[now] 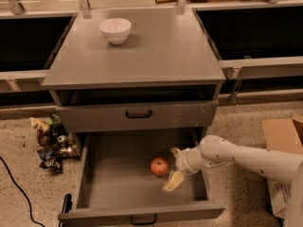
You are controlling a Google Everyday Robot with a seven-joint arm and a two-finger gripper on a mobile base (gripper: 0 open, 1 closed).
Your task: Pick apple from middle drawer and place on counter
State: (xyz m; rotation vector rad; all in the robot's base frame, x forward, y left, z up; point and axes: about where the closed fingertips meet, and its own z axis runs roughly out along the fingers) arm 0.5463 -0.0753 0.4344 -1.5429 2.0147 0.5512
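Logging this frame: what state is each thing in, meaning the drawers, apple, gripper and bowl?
Middle drawer: pulled open.
Upper drawer: shut.
Apple: lying on the middle drawer's floor, not gripped.
Gripper: open, down inside the middle drawer, just right of the apple.
Bowl: upright on the counter, near its back left corner.
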